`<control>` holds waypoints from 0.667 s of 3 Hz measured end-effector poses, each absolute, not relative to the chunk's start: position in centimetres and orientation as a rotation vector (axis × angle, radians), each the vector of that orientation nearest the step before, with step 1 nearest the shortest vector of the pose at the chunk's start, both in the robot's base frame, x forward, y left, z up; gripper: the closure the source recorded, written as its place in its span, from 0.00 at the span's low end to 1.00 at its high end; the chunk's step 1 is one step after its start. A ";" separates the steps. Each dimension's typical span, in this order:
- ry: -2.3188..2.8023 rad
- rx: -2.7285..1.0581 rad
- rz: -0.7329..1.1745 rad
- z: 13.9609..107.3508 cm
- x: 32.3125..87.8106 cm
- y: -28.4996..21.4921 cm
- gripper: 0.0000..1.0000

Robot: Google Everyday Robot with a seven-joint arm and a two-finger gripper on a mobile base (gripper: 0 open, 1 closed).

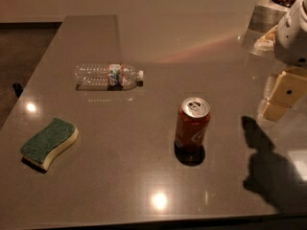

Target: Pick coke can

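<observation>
The coke can (192, 124) stands upright near the middle of the grey table (120, 176). It is red-brown with a white script logo and a silver pull-tab top. My gripper (281, 97) hangs at the right edge of the view, cream-coloured below a white wrist. It is above the table, well to the right of the can and apart from it. It holds nothing that I can see. Its shadow falls on the table at the lower right.
A clear plastic bottle (108, 75) lies on its side at the back left. A green and yellow sponge (49, 142) lies at the front left. Metal and clear containers (266, 16) stand at the back right corner. The table's front edge runs along the bottom.
</observation>
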State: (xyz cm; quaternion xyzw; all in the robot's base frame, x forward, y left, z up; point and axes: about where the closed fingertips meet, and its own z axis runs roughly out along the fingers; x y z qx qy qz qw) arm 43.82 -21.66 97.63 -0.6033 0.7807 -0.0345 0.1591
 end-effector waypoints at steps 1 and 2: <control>2.231 -1.724 -0.099 97.6 43.8 -21.7 0.00; 2.197 -1.721 -0.044 97.4 43.9 -20.7 0.00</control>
